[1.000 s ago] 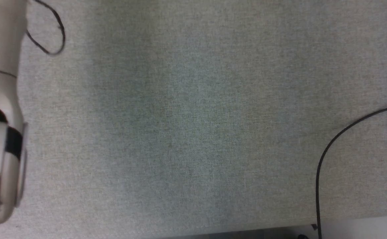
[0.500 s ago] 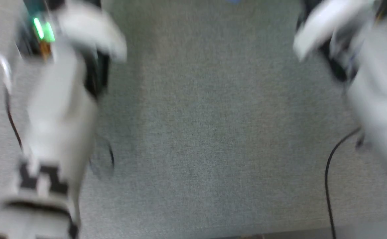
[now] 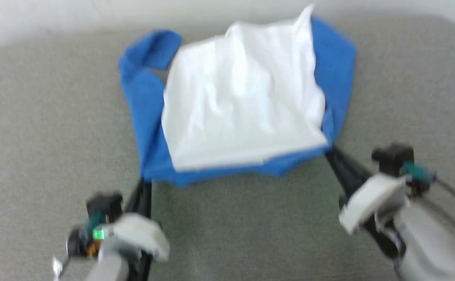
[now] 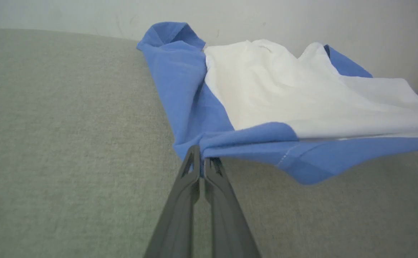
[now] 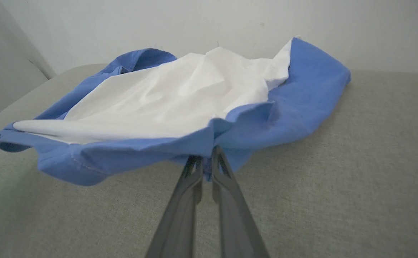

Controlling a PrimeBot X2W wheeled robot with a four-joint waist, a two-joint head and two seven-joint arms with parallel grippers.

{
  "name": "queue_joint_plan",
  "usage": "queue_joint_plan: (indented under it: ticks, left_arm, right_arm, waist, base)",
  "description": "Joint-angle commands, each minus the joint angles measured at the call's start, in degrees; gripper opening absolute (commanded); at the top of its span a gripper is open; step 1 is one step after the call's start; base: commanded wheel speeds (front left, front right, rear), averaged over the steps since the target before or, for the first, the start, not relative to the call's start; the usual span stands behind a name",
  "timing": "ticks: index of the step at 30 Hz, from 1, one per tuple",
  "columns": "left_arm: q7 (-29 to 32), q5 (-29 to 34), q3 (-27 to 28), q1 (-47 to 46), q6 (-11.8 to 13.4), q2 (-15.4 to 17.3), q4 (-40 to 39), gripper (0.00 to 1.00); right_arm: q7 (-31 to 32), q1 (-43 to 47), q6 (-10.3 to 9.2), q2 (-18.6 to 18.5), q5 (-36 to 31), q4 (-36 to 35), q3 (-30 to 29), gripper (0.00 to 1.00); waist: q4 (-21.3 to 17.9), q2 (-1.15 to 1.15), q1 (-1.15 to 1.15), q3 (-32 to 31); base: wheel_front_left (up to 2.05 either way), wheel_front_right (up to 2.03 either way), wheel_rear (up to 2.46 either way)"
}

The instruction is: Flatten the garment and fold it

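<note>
The garment (image 3: 243, 105) lay on the grey cloth-covered surface (image 3: 40, 117), close to the pale wall (image 4: 337, 18) behind its far edge. It was gathered into a rough rectangle: the white body on top, rumpled into soft ridges, with blue running down both sides and along the near edge. One blue sleeve end stood up in a loop at the far left corner.

The left gripper (image 3: 143, 184) had its two dark fingers pressed together on the near left corner of the blue edge, pinching the cloth right at their tips. The right gripper (image 3: 328, 151) did the same at the near right corner, its fingers closed on a bunched fold of blue. Between the two grips the near edge hung raised off the surface, sagging a little in the middle, while the far part of the shirt rested on the grey cloth.
</note>
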Motion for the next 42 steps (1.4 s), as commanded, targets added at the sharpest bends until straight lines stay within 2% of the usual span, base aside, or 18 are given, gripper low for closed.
queue_joint_plan:
  ticks: [1,6,12,17,21,22,23,24,25,29,34,38,42]
  left_arm:
    - [1.05,-0.01,0.38,4.44,1.75,1.27,-2.09,0.0]
    - [5.42,-1.23,-0.79,17.23,4.98,1.47,-10.68,0.0]
    - [9.65,-1.4,-3.49,25.68,7.3,1.24,-16.76,0.0]
    - [9.97,-1.39,-4.92,25.82,6.98,0.37,-16.9,0.0]
    - [8.88,-2.27,-5.89,23.17,4.94,-1.35,-13.53,0.0]
    - [8.64,-2.56,-6.14,22.45,4.26,-1.74,-12.39,0.0]
    - [8.26,-2.95,-6.16,21.81,3.74,-2.19,-11.3,0.23]
    - [7.57,-3.08,-6.09,21.18,3.4,-2.5,-10.31,0.67]
    - [6.76,-3.06,-6.08,20.58,3.03,-2.71,-9.55,1.0]
    - [2.4,-3.12,-4.93,19.19,2.28,-3.05,-9.56,1.0]
    - [-0.44,-2.75,-2.45,18.89,2.91,-1.85,-14.27,1.0]
    - [-1.1,-2.17,-0.26,15.4,3.01,-0.22,-17.85,1.0]
    - [-1.0,-1.79,1.84,7.47,2.31,1.53,-17.5,1.0]
  right_arm:
    - [1.08,4.03,-0.2,-0.59,-1.1,-1.63,-2.39,0.0]
    - [6.16,17.99,-0.2,1.8,-5.21,-9.59,-9.9,0.0]
    - [12.56,31.2,-0.2,6.03,-11.23,-18.94,-18.96,0.0]
    - [16.25,35.93,-0.2,8.78,-15.27,-22.29,-22.07,0.0]
    - [17.82,36.25,-0.2,10.93,-17.56,-20.94,-22.62,0.0]
    - [17.89,35.92,-0.2,11.23,-17.75,-20.05,-22.32,0.07]
    - [17.73,35.54,-0.2,11.72,-17.27,-19.12,-22.16,0.35]
    - [17.79,35.24,-0.2,11.86,-17.24,-18.12,-21.77,0.84]
    - [17.43,34.98,-0.2,11.92,-17.12,-17.52,-21.34,1.0]
    - [13.64,35.15,-0.2,11.96,-16.34,-18.72,-21.19,1.0]
    - [9.03,37.2,-0.2,12.24,-16.61,-26.06,-23.5,1.0]
    - [8.88,37.71,-0.2,13.57,-17.82,-32.74,-26.97,1.0]
    - [9.91,36.31,-0.2,14.84,-18.75,-37.64,-29.22,1.0]
  waist:
    - [-0.51,0.0,0.03,-9.01]
    - [0.02,0.0,0.03,-11.38]
    - [0.55,0.0,0.03,-12.26]
    - [0.69,0.0,0.03,-11.14]
    - [0.47,0.0,0.03,-9.66]
    - [0.36,0.0,0.03,-9.44]
    - [0.28,0.0,0.03,-9.27]
    - [0.27,0.0,0.03,-9.18]
    - [0.32,0.0,0.03,-9.07]
    - [0.66,0.0,0.03,-9.3]
    - [0.69,0.0,0.03,-9.4]
    - [0.51,0.0,0.03,-7.6]
    - [-0.07,0.0,0.03,-4.13]
  base:
    - [0.0,0.0,0.0]
    - [0.0,0.0,0.0]
    - [0.0,0.0,0.0]
    - [0.0,0.0,0.0]
    - [0.0,0.0,0.0]
    - [0.0,0.0,0.0]
    - [0.0,0.0,0.0]
    - [0.0,0.0,0.0]
    - [0.0,0.0,0.0]
    - [0.0,0.0,0.0]
    - [0.0,0.0,0.0]
    - [0.0,0.0,0.0]
    - [0.0,0.0,0.0]
